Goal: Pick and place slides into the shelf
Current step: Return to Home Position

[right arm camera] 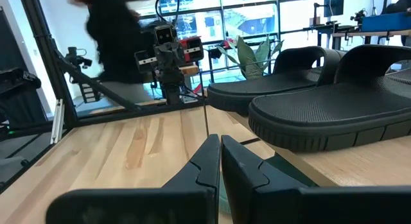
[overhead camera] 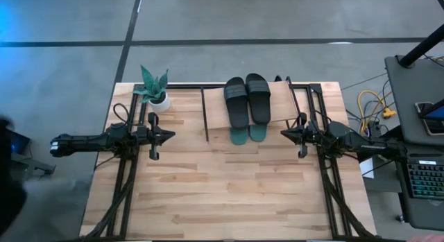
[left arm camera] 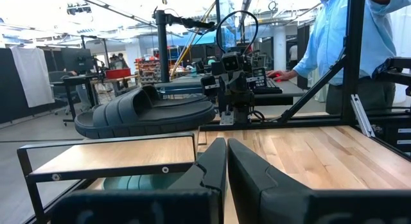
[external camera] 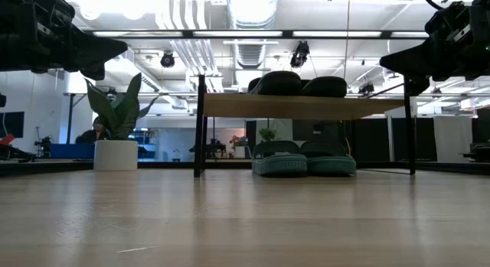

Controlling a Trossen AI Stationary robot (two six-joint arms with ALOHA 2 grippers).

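Two black slides (overhead camera: 248, 98) lie side by side, soles down, on the top board of the low shelf (overhead camera: 215, 107) at the table's far middle. Two teal slides (external camera: 305, 161) rest on the level beneath them; their ends (overhead camera: 248, 134) stick out toward the near side. My left gripper (overhead camera: 171, 135) hovers shut left of the shelf, pointing level toward it. My right gripper (overhead camera: 284, 133) hovers shut right of the shelf, pointing left. Neither holds anything. The wrist views show each gripper's shut fingers, left (left arm camera: 226, 161) and right (right arm camera: 218, 161).
A potted plant (overhead camera: 155, 89) in a white pot stands at the table's far left, beside the shelf. A keyboard and desk (overhead camera: 423, 176) sit beyond the table's right edge. A person in a light blue shirt (left arm camera: 343, 38) stands past the right arm. Bare wooden tabletop (overhead camera: 222, 193) stretches across the near half.
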